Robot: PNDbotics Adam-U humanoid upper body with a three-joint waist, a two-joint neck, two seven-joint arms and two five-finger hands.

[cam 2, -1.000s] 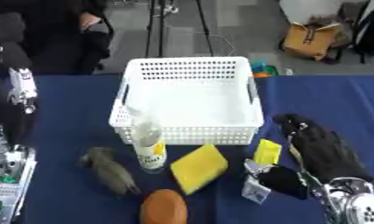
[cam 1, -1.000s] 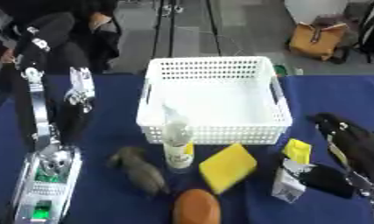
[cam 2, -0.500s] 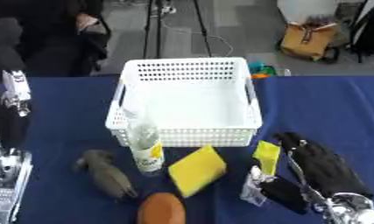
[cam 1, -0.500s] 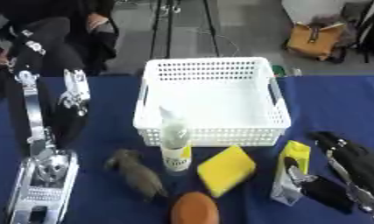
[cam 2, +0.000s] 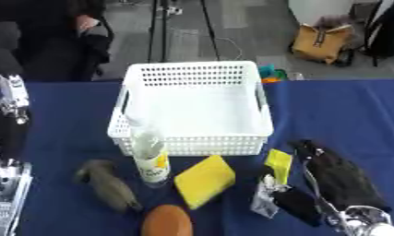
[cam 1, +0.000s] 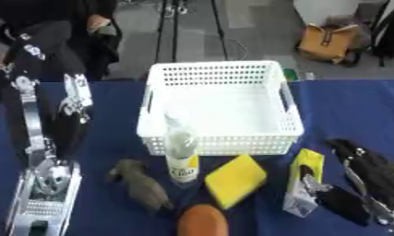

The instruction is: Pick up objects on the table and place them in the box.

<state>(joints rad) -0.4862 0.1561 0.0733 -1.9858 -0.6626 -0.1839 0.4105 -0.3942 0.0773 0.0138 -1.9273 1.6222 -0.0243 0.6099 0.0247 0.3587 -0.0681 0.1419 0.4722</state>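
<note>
A white basket (cam 1: 220, 106) stood empty near the middle of the blue bench (cam 1: 353, 110). Just in front of its near wall a clear bottle (cam 2: 150, 156) with a yellow label stood upright. To the bottle's left lay a grey-brown soft toy (cam 2: 109, 186), and to its right a yellow sponge (cam 1: 235, 179) lay flat and slanted. An orange rounded thing (cam 1: 203, 221) sat at the near edge, between toy and sponge.

The right hand (cam 2: 337, 177) was low at the right, palm down, fingers stretched towards the basket and holding nothing. Just beside it, touching its thumb side, stood a small yellow and clear packet (cam 1: 303, 186).

The left arm (cam 1: 46, 138) rose along the left edge; the left hand was open.
</note>
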